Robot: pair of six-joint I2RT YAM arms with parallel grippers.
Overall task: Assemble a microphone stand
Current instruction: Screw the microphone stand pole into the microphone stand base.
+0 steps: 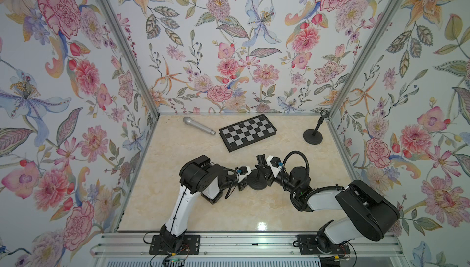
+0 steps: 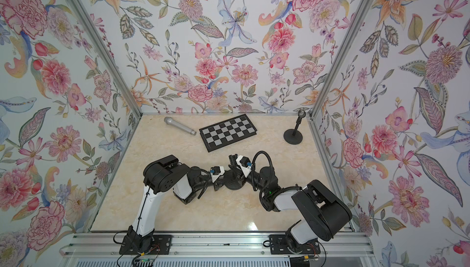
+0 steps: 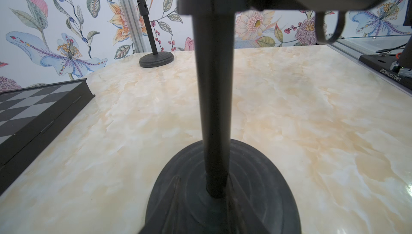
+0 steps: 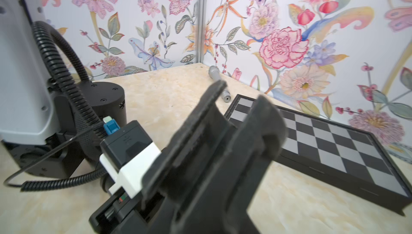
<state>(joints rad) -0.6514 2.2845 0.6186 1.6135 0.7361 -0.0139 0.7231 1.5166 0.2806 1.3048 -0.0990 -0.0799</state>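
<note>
Stand base [image 1: 256, 185] seated at centre of table [image 1: 203, 202], pole [image 3: 214, 88] upright in it. Left hand [image 1: 242, 181] placed at base rim, right hand [image 1: 263, 169] at pole top; right appears to hold it, grip of left can't be told. Base best held still, pole top worked square, no tilt.

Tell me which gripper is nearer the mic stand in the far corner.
Right. The right gripper is on the corner stand's side of the middle stand; the left gripper is on its opposite side, farther off.
</note>
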